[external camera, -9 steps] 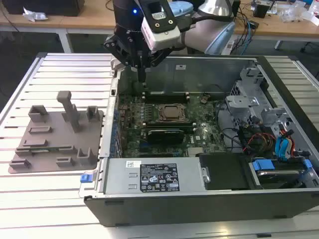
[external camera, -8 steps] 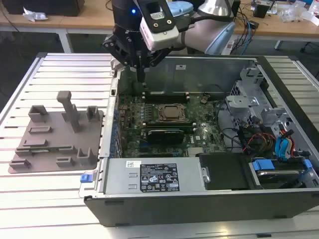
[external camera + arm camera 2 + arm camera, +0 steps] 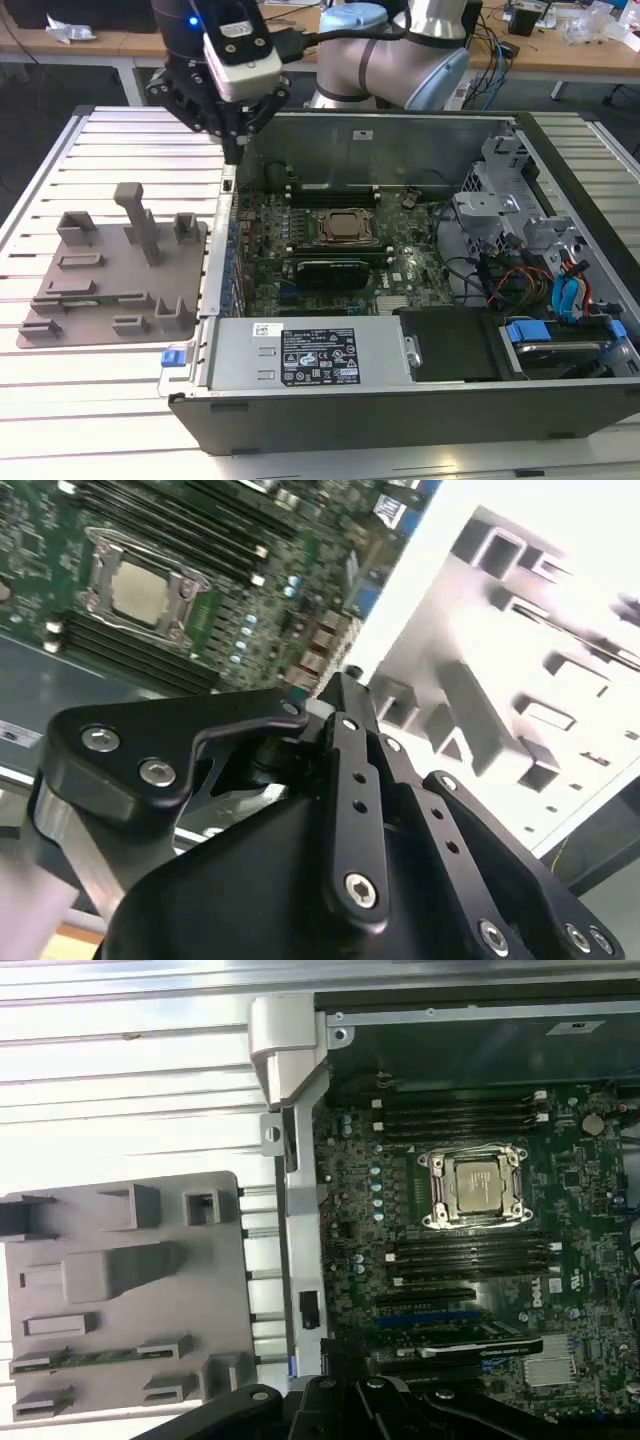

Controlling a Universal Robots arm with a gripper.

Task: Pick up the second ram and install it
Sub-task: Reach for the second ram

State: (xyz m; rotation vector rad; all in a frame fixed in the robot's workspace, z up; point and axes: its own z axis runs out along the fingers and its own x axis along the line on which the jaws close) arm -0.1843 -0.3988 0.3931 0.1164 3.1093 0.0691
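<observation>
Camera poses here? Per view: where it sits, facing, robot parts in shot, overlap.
Exterior view: off the arm, raised, across the open case from the arm; looks down at the motherboard; shows arm and gripper.
First wrist view: on the wrist, looking down at processor and grey fixture holding the second ram; gripper links in foreground.
Second wrist view: on the wrist, looking obliquely past the gripper's links to motherboard and fixture.
Shared: all three show processor and fixture.
</observation>
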